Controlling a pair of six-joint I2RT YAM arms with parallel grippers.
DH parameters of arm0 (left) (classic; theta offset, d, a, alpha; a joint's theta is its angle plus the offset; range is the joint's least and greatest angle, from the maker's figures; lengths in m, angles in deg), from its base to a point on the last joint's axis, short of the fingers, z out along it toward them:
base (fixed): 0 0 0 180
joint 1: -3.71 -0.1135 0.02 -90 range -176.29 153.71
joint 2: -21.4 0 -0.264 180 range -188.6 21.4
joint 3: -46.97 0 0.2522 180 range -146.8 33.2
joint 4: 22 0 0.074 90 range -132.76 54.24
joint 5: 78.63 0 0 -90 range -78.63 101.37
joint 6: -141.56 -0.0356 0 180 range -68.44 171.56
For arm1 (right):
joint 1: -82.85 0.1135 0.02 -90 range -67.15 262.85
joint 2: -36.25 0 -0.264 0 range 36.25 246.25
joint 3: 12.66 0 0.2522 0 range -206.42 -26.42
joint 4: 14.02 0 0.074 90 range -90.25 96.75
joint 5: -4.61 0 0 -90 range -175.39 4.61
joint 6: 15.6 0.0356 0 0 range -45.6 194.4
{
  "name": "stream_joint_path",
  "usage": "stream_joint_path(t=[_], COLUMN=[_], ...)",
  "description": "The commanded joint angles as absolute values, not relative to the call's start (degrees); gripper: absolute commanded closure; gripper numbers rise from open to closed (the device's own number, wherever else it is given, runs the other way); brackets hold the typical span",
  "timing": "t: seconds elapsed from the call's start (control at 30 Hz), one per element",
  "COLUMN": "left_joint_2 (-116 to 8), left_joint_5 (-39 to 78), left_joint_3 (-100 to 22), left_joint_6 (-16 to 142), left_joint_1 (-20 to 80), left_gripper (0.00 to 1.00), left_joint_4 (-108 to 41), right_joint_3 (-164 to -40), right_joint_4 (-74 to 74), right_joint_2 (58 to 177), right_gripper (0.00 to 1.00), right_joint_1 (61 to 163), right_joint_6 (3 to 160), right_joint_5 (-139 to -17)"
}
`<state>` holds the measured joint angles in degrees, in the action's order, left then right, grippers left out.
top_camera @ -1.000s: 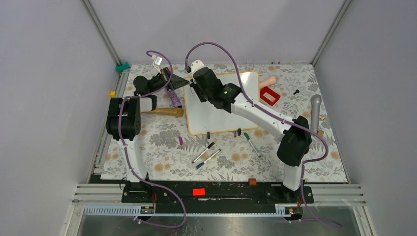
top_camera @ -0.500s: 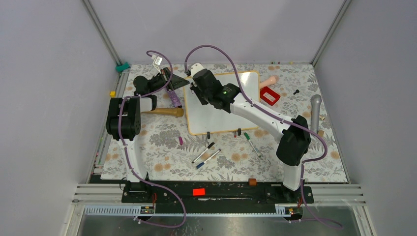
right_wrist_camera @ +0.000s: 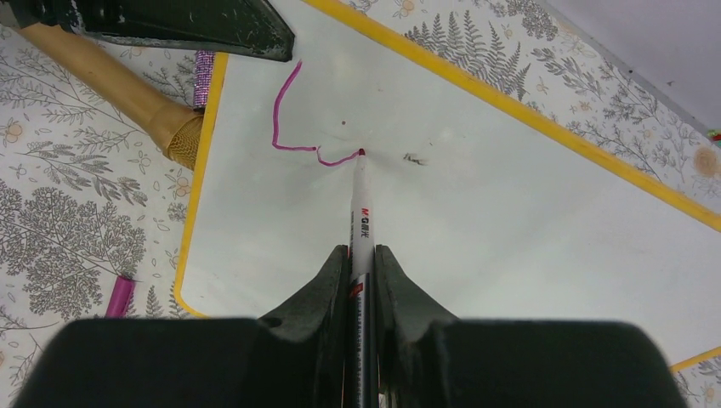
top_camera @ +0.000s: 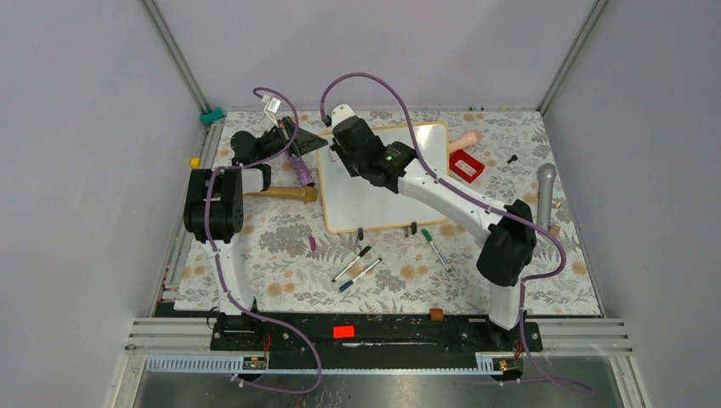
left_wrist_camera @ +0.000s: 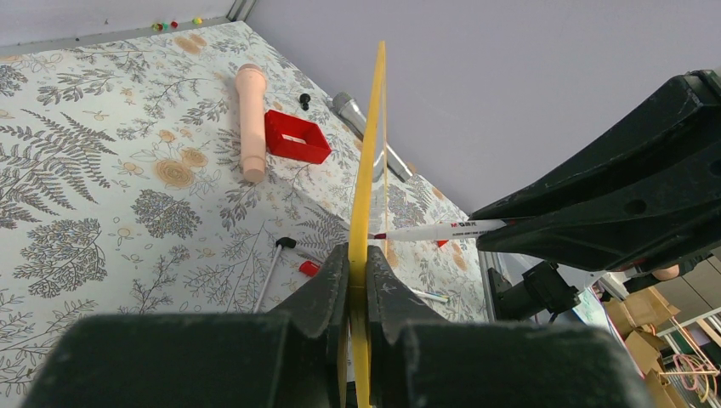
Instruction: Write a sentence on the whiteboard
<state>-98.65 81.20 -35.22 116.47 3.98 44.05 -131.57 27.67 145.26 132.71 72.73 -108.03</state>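
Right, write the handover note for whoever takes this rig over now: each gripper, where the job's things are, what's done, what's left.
Left gripper: shut on the whiteboard, clamping its yellow frame at the left edge, near the far corner.
Right gripper: shut on the marker, whose tip touches the board near the far left corner.
Whiteboard: held up off the floral table by the left gripper, in front of the arms.
Done: the sentence is just begun, one pink stroke running down and ending in a small curl at the tip.
Left: nearly all the writing. Keep the board clamped and the marker gripped.
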Motion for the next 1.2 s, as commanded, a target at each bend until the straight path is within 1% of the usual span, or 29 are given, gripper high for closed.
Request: stream_joint_path(t=[0.0,0.27,0.77,1.17], left_joint_2=[-96.4,-96.4,-96.4,-96.4], left_joint_5=[86.3,86.3,86.3,86.3], left_joint_3=[-34.6,-34.7,-34.6,-34.6], left_joint_6=[111.3,111.3,111.1,111.1], left_joint_1=[5.2,5.2,5.2,5.2], left_gripper=[1.0,1.0,1.0,1.0], left_joint_4=[48.7,48.7,48.7,48.7], right_joint_3=[-135.0,-135.8,-135.9,-134.6], right_joint_4=[26.3,25.5,27.1,29.4], right_joint_2=[146.8,147.6,147.7,147.2], right_gripper=[1.0,1.0,1.0,1.0], right_joint_1=[132.3,132.3,132.3,132.3], right_joint_6=[72.0,71.4,71.4,71.4], right_joint_5=[-110.2,-109.0,-103.0,-103.3])
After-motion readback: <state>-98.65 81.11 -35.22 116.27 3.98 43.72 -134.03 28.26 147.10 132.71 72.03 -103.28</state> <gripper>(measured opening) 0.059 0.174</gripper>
